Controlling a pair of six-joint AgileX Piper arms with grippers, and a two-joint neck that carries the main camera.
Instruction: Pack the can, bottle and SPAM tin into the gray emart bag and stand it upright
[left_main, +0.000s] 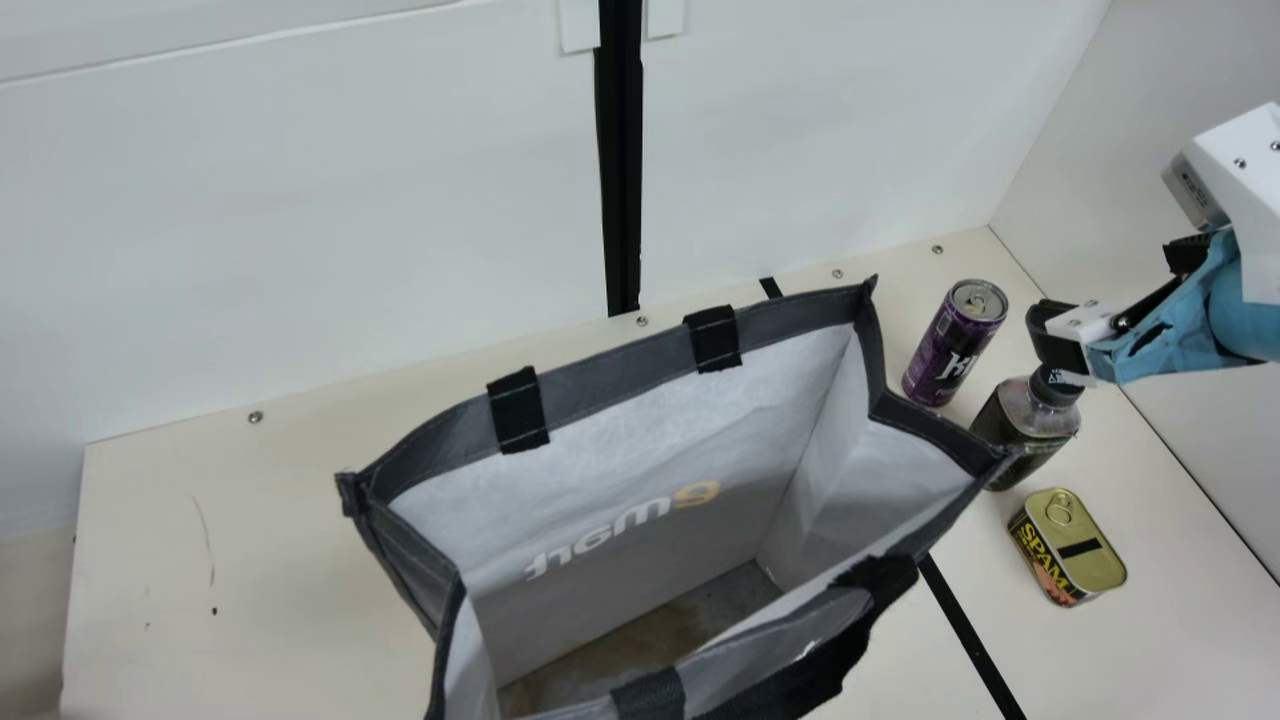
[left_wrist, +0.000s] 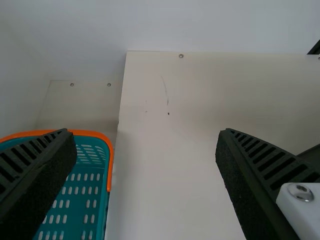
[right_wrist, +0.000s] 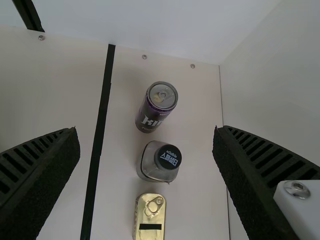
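Observation:
My right gripper (left_main: 1060, 340) hangs just above the bottle (left_main: 1025, 425) at the right of the main view. In the right wrist view my right gripper (right_wrist: 146, 145) is wide open, with the dark-capped bottle (right_wrist: 160, 162) beneath the gap, standing and not held. The purple can (left_main: 955, 342) stands behind the bottle, and the SPAM tin (left_main: 1068, 547) lies in front of it on the table. The gray emart bag (left_main: 620, 370) stands upright, mouth open, its visible floor bare. My left gripper (left_wrist: 146, 145) is open in the left wrist view, nothing between its fingers.
A teal basket (left_wrist: 72, 195) with an orange rim is beside the table (left_wrist: 165, 165) in the left wrist view. White walls rise behind the table and at its right. Bag handles (left_main: 840, 650) stick up at the near rim.

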